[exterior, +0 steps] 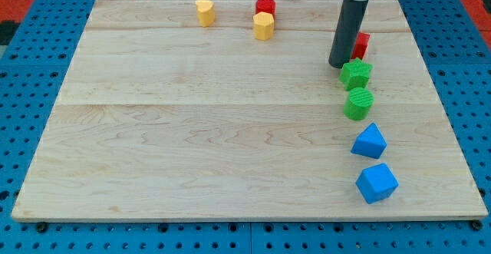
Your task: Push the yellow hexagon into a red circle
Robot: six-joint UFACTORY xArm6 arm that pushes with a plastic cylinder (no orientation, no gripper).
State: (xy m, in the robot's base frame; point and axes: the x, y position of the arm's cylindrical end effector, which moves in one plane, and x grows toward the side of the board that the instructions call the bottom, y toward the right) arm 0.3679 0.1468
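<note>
Yellow hexagon already touching red circle near bench top edge; task seemingly done; no claw here, only my tip, well apart, beside green star.

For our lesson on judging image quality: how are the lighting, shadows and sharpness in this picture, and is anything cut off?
Camera view: even, soft lighting, no glare on the wooden board; only faint shadows under the blocks; all blocks sharp; the rod is cropped at the view's top, my tip beside the green star; the red block is partly hidden behind it.
</note>
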